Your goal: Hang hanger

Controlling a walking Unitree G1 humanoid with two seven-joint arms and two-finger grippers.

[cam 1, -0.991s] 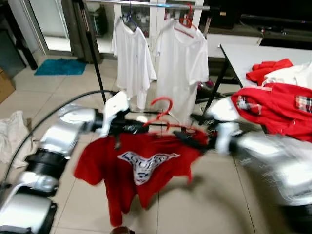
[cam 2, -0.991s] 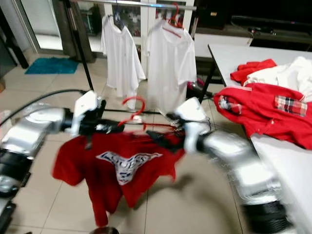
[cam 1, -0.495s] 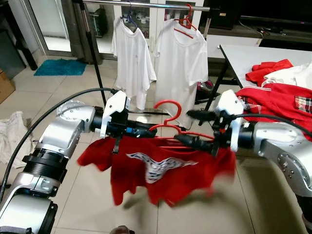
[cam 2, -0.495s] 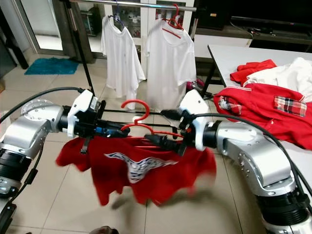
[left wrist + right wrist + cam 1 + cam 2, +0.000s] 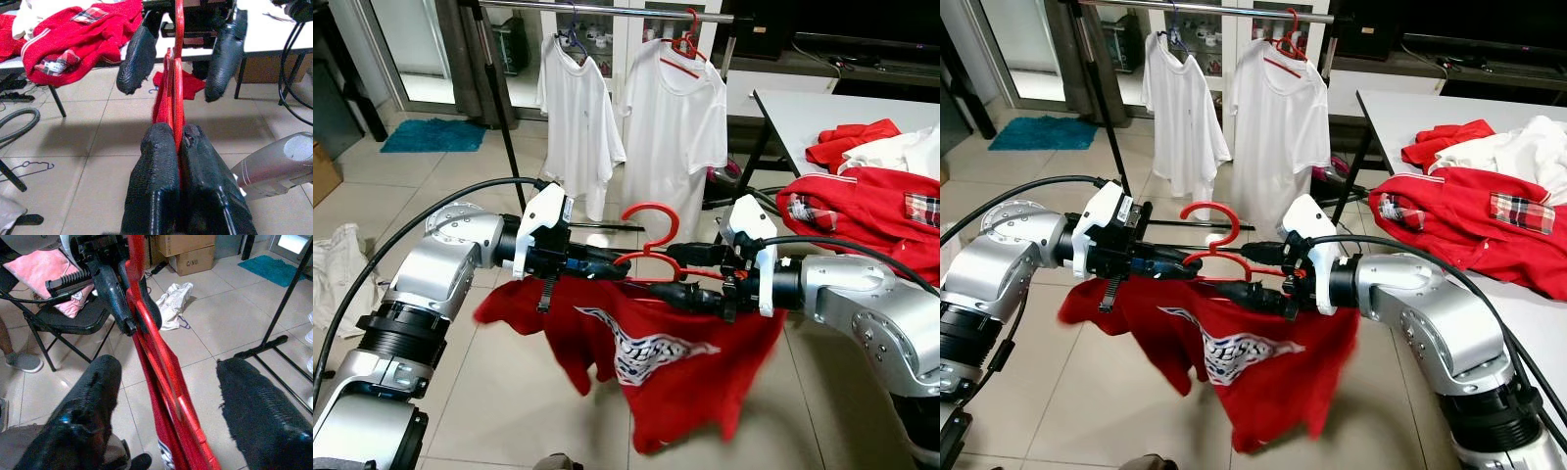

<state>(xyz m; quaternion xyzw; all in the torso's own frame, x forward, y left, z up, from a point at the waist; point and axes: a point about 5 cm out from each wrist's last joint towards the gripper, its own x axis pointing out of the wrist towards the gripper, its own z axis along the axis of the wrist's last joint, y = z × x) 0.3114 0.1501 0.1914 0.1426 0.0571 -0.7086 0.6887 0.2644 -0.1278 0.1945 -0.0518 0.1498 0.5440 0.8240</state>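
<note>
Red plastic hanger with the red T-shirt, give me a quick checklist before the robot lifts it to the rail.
1. Left tool shut on the red plastic hanger: ok.
2. Right tool gripping the hanger: not ok, its fingers stand open on either side of the bar.
3. Red T-shirt sitting evenly on the hanger: not ok, it hangs bunched and skewed.
4. Free space on the metal clothes rail between the two hung white T-shirts: cannot tell.
5. Hook upright: ok.
</note>
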